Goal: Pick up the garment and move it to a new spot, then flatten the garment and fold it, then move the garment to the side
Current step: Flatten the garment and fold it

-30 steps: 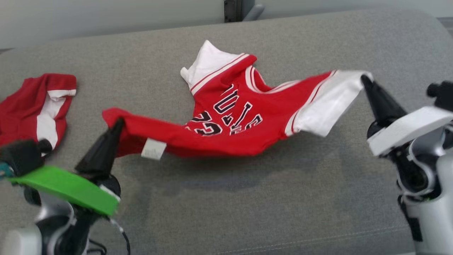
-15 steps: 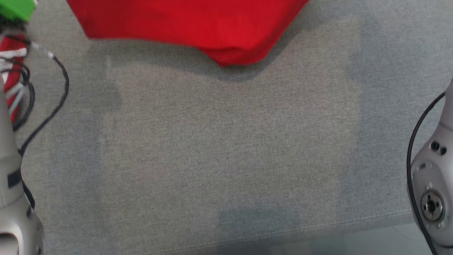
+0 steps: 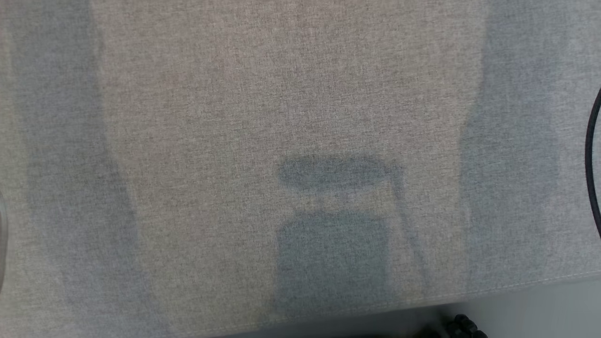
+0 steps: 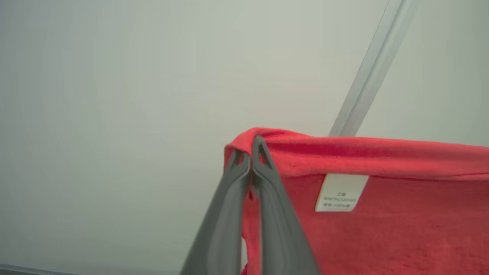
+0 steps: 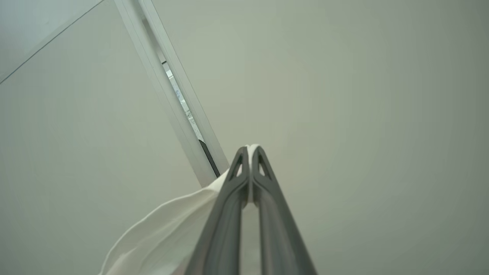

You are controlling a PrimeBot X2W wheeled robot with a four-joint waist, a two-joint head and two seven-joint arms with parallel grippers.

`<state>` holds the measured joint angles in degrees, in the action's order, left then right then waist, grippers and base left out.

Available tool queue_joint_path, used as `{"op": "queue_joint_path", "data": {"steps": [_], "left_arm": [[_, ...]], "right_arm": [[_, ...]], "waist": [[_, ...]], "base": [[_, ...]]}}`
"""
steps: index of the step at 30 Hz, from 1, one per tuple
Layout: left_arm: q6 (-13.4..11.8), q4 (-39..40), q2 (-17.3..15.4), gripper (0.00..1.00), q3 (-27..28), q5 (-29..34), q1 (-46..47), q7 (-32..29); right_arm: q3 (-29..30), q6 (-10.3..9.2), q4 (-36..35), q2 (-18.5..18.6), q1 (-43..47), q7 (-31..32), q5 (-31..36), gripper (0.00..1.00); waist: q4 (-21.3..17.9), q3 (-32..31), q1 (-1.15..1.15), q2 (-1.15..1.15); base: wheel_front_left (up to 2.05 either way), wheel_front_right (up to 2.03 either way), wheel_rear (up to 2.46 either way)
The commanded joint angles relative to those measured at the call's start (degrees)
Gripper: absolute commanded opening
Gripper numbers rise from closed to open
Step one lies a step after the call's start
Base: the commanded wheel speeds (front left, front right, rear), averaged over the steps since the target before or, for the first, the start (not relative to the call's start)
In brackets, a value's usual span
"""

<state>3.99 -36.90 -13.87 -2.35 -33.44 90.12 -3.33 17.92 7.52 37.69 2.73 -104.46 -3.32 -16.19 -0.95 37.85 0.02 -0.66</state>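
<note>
Garment held: left gripper, right gripper; grey fabric surface, pale wall.

Garment cut off at my left wrist view's right edge, its label print too small to read

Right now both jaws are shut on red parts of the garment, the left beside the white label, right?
No: the right jaws pinch a white part of the garment, per the right wrist view. The left jaws do hold red fabric beside the label.
</note>
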Motion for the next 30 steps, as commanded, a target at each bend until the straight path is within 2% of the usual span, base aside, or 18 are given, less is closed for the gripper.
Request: {"op": "queue_joint_path", "data": {"steps": [1, 5, 8, 11, 14, 17, 18, 21, 25, 30], "left_arm": [[0.57, -2.71, -0.41, 0.00, 0.55, 0.66, 3.07, 4.41], [1.91, -8.35, -0.10, 0.00, 1.20, 0.17, 6.98, 13.09], [3.04, -12.47, -0.89, 0.00, -0.73, 0.87, 6.55, 15.38], [3.47, -14.95, -1.29, 0.00, -3.10, -0.29, 2.75, 16.70], [3.54, -12.70, -1.82, 0.00, -7.62, -4.01, -2.33, 17.35], [3.48, -8.85, -4.50, 0.00, -12.15, -8.72, -11.43, 18.00], [3.48, -8.85, -4.50, 0.00, -12.15, -8.72, -11.43, 18.00], [3.50, -2.98, -6.21, 0.00, -14.37, -13.73, -19.62, 18.44], [3.50, 5.81, -8.90, 0.00, -15.26, -17.68, -32.06, 18.54], [3.39, 12.24, -10.64, 0.00, -17.43, -18.62, -48.24, 18.53]], "right_arm": [[-1.85, -0.06, 1.48, 0.37, -3.42, -4.55, -1.17, 0.00], [-6.45, -0.08, 4.62, 0.39, -6.93, -10.28, -5.88, 0.00], [-10.84, -0.07, 6.27, 0.27, -3.62, -11.08, -8.80, 0.00], [-16.31, -0.06, 4.69, 0.31, 3.71, -11.49, -11.86, 0.00], [-19.88, -0.04, -0.90, 0.92, 13.11, -11.66, -15.82, 0.00], [-21.36, -0.01, -8.66, 2.83, 25.62, -10.96, -21.20, 0.00], [-21.36, -0.01, -8.66, 2.83, 25.62, -10.96, -21.20, 0.00], [-21.45, -0.02, -17.88, 5.70, 38.24, -9.87, -25.54, 0.00], [-18.48, -0.03, -29.20, 9.13, 55.46, -7.96, -27.67, 0.00], [-14.07, -0.07, -37.77, 8.82, 75.63, -4.15, -26.13, 0.00]], "waist": [[0.31, 3.56, -0.02, 0.66], [-0.06, 5.25, -0.02, 0.66], [-1.01, 6.57, -0.02, 0.66], [-1.79, 6.85, -0.02, 0.66], [-2.21, 6.47, -0.02, 0.66], [-2.54, 5.18, -0.02, 0.66], [-2.54, 5.18, -0.02, 0.66], [-2.66, 2.50, -0.02, 0.66], [-2.14, -2.06, -0.02, 0.66], [-1.14, -9.83, -0.02, 0.66]], "base": [[0.00, 0.00, 0.00], [0.00, 0.00, 0.00], [0.00, 0.00, 0.00], [0.00, 0.00, 0.00], [0.00, 0.00, 0.00], [0.00, 0.00, 0.00], [0.00, 0.00, 0.00], [0.00, 0.00, 0.00], [0.00, 0.00, 0.00], [0.00, 0.00, 0.00]]}}
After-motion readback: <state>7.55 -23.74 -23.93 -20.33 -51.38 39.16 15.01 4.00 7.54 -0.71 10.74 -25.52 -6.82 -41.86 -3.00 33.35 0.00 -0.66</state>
